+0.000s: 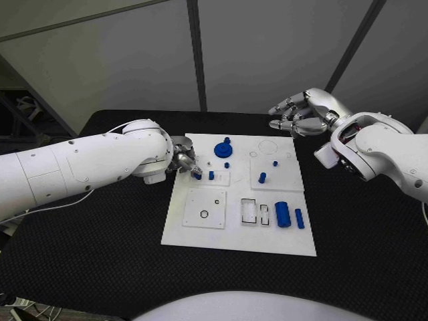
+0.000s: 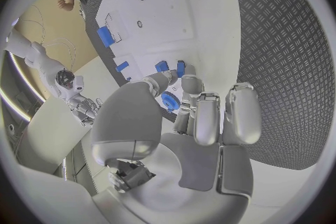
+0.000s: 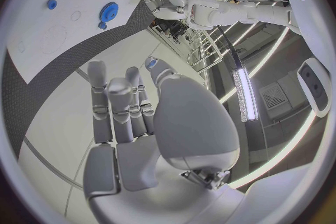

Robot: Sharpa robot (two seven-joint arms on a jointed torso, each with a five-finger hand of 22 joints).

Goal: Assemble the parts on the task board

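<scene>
Black counter (image 1: 98, 261) carrying the white task board (image 1: 241, 231) at its middle. Left hand (image 1: 182, 160) down at the board's left edge, fingers (image 2: 207, 117) curled close together, fingertips at a small blue peg (image 1: 196, 175) just beside an upright blue part (image 1: 211, 176) on a raised white square; whether the peg is truly pinched cannot be told from the head view, and the left wrist view gives only blue pieces close under the fingertips. Right hand (image 1: 299, 115) raised above the counter beyond the board's far right corner, fingers (image 3: 119, 109) bent inward and close together, nothing seen in them, well apart from the board's parts. Blue gear (image 1: 224, 148) on the board's far part, a small blue piece (image 1: 227, 164) just near it. Another blue peg (image 1: 262, 178) standing upright on the right-hand raised square, a tiny blue stud (image 1: 275, 162) further back. Blue cylinder (image 1: 283, 214) lying on the board's right side, a thinner blue pin (image 1: 299, 218) just beside it, both next to rectangular slots. Square plate with a ring mark (image 1: 206, 208) on the near left of the board.
</scene>
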